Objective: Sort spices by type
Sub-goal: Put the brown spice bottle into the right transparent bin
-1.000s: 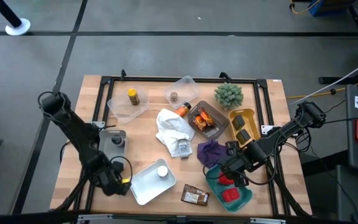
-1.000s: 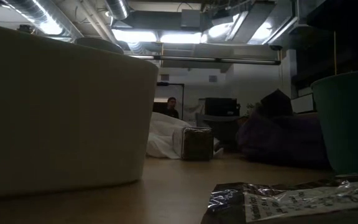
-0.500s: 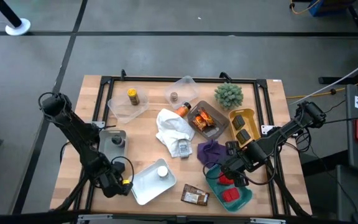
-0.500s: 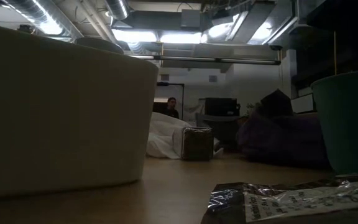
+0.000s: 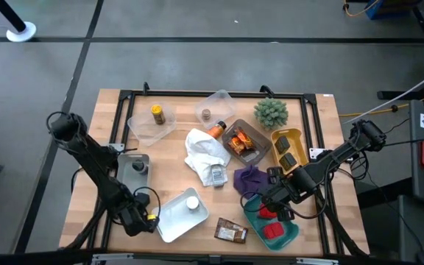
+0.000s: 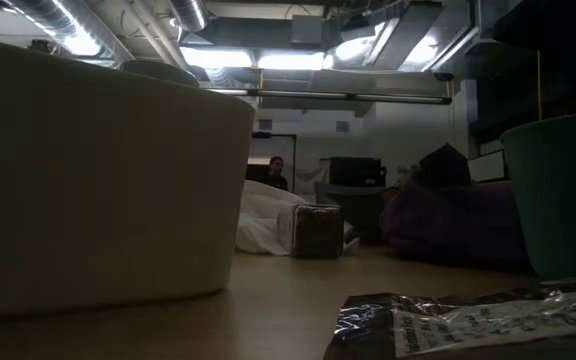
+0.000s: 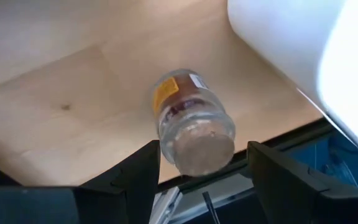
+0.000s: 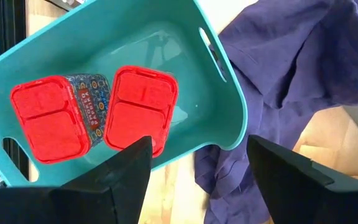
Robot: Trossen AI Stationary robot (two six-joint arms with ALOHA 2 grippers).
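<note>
My left gripper (image 5: 140, 219) is open at the table's near left corner, beside the white tray (image 5: 169, 223). A small clear jar (image 7: 188, 118) with a yellow label and brown contents stands upright on the wood. My fingers stand on either side of its top without touching it (image 7: 204, 148). My right gripper (image 5: 269, 209) hangs open over the teal tray (image 8: 229, 93), where two red boxes (image 8: 140, 107) lie side by side. Other jars sit in the clear trays (image 5: 153, 124) at the far side.
A white-capped jar (image 5: 192, 204) stands in the white tray, and a brown packet (image 5: 231, 232) lies by the near edge. Mid-table lie a white cloth (image 5: 206, 151) and purple cloth (image 5: 250, 179), a brown tray of orange packets (image 5: 243, 143), a yellow tray (image 5: 288, 151), a green plant (image 5: 271, 112) and a grey tray (image 5: 135, 168).
My left arm has eased a little toward the table's near edge, its gripper staying around the clear jar. My right arm and the other things have kept still.
</note>
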